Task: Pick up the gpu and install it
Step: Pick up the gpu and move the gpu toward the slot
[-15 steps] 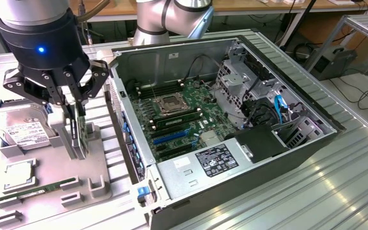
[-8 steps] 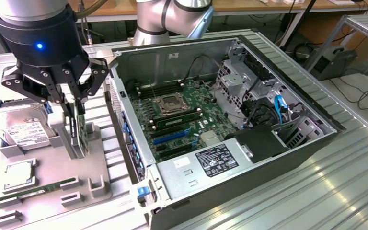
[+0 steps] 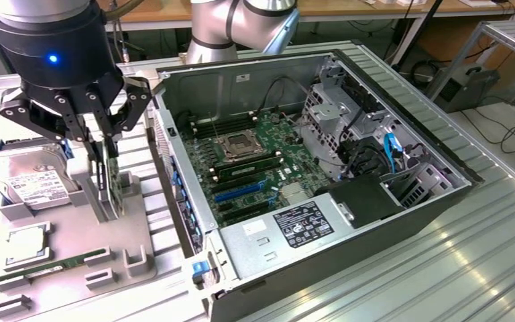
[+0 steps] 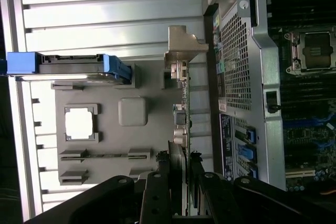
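1. One open computer case (image 3: 239,80), its power-supply label too small to read.
2. Grey fixture (image 3: 137,231) just beside it.
3. Gripper (image 3: 104,164): jaws straddle the gpu (image 4: 180,114) (clamped or not, I can't tell).
4. The gpu stands on edge in the fixture, long axis alongside the case, bracket end toward the hard drive (image 3: 25,181).

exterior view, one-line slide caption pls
Gripper poised around the gpu standing on edge in a grey holder, beside the open computer case.
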Available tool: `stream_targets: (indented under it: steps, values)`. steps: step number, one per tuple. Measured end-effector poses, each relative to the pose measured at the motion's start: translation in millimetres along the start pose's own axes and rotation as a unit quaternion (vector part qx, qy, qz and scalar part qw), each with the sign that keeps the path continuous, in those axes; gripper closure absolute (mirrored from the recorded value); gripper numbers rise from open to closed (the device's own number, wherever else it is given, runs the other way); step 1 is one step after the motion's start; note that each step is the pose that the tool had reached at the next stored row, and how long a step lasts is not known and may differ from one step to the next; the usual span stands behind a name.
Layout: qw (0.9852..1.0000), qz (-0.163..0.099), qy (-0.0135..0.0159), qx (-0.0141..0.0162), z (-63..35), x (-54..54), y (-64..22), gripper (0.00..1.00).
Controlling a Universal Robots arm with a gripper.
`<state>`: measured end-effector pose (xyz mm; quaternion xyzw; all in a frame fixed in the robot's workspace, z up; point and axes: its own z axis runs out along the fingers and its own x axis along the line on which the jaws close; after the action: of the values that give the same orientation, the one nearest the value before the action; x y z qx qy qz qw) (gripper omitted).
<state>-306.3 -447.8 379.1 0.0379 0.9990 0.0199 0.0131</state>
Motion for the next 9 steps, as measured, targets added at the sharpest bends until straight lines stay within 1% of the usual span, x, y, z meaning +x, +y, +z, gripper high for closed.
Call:
stream_targets:
  steps: [9]
  values:
    - [1.0000,0.000,0.0000,0.0000,-6.7,-0.2,0.3,0.74]
